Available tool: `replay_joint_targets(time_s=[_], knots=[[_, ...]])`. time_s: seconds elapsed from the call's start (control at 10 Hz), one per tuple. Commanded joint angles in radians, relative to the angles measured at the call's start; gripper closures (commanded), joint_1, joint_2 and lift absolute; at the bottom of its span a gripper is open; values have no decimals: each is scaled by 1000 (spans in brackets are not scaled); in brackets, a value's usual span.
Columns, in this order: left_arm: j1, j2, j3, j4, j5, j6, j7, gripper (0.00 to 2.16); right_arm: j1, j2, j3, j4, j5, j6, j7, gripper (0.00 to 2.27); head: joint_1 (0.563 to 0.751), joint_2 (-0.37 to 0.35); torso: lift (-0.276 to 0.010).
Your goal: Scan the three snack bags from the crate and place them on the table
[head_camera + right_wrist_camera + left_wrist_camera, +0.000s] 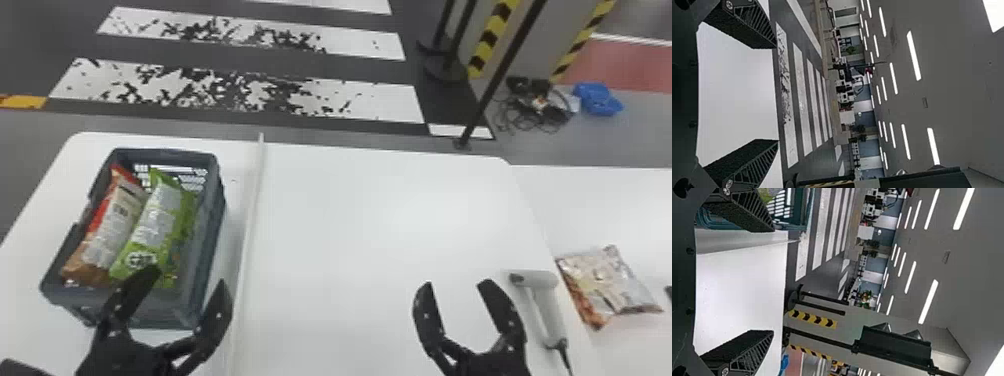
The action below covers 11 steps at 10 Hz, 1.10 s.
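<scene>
Snack bags: green bag (162, 220) and red-and-brown bag (112, 230) in crate (209, 240), silver-and-orange bag (605, 285) outside it

The two crated bags lie side by side, lengthwise, the red-and-brown one left of the green one. The crate sits on the left part of the bench (375, 225), left of a narrow raised strip (253, 200). The silver-and-orange bag lies flat on the adjoining white bench (590, 200), at the right.

The left gripper (189, 276) is at the near end of the crate; its fingers are spread apart, one overlapping the crate in the head view. The right gripper (456, 284) is above the bench, fingers likewise spread apart, just left of the handheld scanner (542, 282). The scanner lies on the bench near its right edge, between that gripper and the silver-and-orange bag, with a dark cable (565, 356) at its handle end.
</scene>
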Motion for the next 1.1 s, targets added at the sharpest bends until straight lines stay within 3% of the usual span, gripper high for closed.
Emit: replay_joint_targets(time_s=[0.0, 0.2, 0.3, 0.4, 0.5, 0.6, 1.0], knots=[[2, -1, 32, -72, 0, 119, 40, 73, 0, -2, -11, -4, -10, 0, -5, 76, 695, -125, -37], [-50, -3, 96, -204, 16, 450, 60, 76, 0, -8, -19, -3, -28, 0, -3, 76, 695, -106, -37], [-102, -3, 113, -239, 30, 582, 81, 76, 3, -10, -20, -4, -33, 0, -2, 76, 695, -96, -37], [-156, -3, 127, -248, 47, 655, 95, 80, 6, -11, -20, -7, -33, 0, -2, 76, 695, -86, -37], [-204, -3, 128, -242, 51, 714, 142, 83, 7, -19, -20, -9, -33, 3, -2, 76, 695, -76, -37], [-222, -5, 145, -235, 57, 714, 178, 87, -13, -31, -19, -9, -30, 37, -2, 76, 695, -67, -37], [-329, -8, 202, -104, 111, 757, 205, 103, -16, -42, -17, -7, -42, 64, 6, 76, 695, 13, -37]])
